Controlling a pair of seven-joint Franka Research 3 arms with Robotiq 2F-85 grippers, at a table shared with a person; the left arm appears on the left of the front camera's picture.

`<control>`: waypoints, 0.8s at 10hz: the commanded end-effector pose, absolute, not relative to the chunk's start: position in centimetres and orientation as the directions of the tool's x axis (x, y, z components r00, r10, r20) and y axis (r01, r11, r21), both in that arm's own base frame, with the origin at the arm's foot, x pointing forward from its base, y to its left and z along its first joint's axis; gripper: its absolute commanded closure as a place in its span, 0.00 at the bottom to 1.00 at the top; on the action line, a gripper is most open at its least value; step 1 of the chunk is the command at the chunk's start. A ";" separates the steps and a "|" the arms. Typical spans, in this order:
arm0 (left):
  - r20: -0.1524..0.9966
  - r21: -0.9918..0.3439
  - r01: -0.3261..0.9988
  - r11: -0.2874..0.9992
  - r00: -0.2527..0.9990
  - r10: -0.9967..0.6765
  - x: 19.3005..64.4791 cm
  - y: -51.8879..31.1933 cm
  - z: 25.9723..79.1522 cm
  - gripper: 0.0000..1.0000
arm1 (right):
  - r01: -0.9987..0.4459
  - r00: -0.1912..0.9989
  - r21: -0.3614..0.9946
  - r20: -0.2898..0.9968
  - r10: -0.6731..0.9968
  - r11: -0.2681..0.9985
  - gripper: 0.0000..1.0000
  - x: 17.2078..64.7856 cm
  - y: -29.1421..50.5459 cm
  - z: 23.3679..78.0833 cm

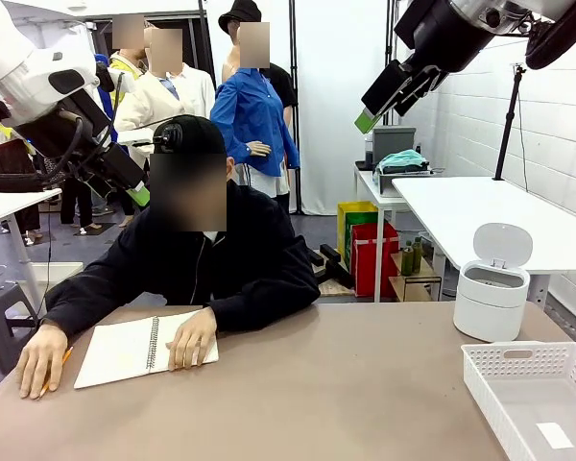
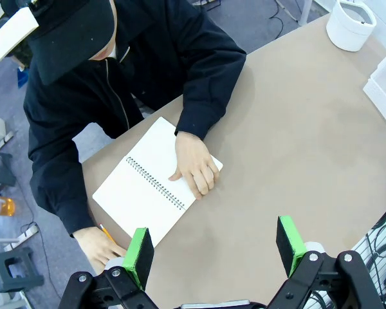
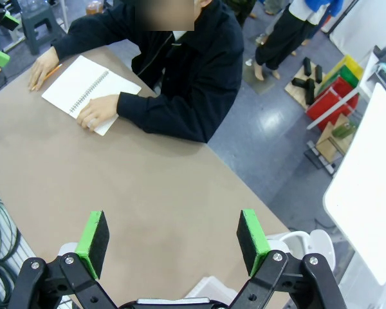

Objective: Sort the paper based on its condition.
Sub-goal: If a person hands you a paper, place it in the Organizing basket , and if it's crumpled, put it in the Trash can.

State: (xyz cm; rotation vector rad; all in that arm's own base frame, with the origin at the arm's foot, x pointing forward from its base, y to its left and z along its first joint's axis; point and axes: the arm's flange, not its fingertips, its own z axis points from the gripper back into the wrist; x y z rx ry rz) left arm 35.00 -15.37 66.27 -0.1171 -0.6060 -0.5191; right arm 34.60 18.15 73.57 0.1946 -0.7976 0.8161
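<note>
Currently on my screens: left end effector (image 2: 214, 248), released, pads wide above the counter (image 1: 346, 384); right end effector (image 3: 172, 233), likewise released. Spiral notebook (image 1: 139, 351) lies open under a person's hand (image 1: 194, 338); white basket (image 1: 533, 394) at the counter's right. Where the paper is, I cannot tell.

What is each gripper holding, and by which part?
Nothing. The left gripper and the right gripper both hang open and empty above the table.
</note>
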 end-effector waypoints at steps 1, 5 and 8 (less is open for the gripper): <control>0.570 0.054 0.496 0.866 0.697 -0.435 35.0 -15.3 66.3 0.00 | -0.716 0.418 -0.137 0.702 0.577 0.685 0.00 34.6 18.1 73.6; 0.570 0.054 0.496 0.866 0.697 -0.435 35.0 -15.3 66.3 0.00 | -0.716 0.418 -0.137 0.702 0.577 0.685 0.00 34.6 18.1 73.6; 0.570 0.054 0.496 0.866 0.697 -0.435 35.0 -15.3 66.3 0.00 | -0.716 0.418 -0.137 0.702 0.577 0.685 0.00 34.6 18.1 73.6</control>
